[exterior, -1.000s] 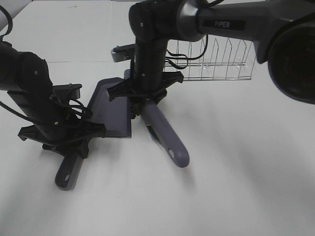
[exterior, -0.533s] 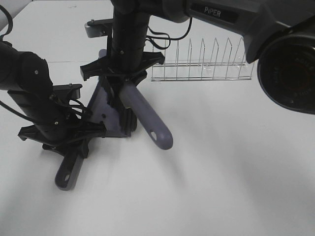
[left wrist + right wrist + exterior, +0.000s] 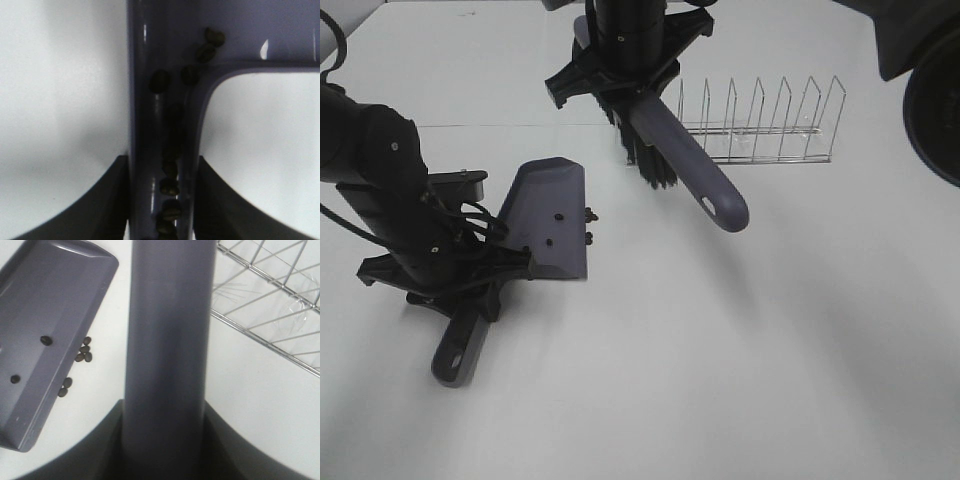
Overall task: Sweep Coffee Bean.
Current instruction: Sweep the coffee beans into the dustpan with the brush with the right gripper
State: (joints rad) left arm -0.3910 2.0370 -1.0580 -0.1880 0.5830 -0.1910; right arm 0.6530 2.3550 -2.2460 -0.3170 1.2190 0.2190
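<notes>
Now the right hand is clamped on the handle of the brush. It has carried the brush off: a second ago the bristles were down at the open lip of the dustpan, and now they hang clear of it, on the far side of that lip and close to the wire rack. The handle slants out away from the dustpan.

The left hand has not moved. It is closed around the dustpan's handle, pinning the pan flat on the tabletop.

With the brush out of the way, the coffee beans show plainly. A few dark ones lie on the dustpan's floor, and the left wrist view shows more of them lined up inside the channel of its handle, so the last stroke seems to have pushed a good share in. A small cluster and another pair rest on the tabletop just beside the lip, touching or nearly touching its edge but not over it.

So the job looks mostly done, not finished. The retreat of the brush reads as a reset for another pass. That stroke would need to start beyond the stray beans, on the side away from the dustpan, and draw them over the lip without flicking them sideways.
</notes>
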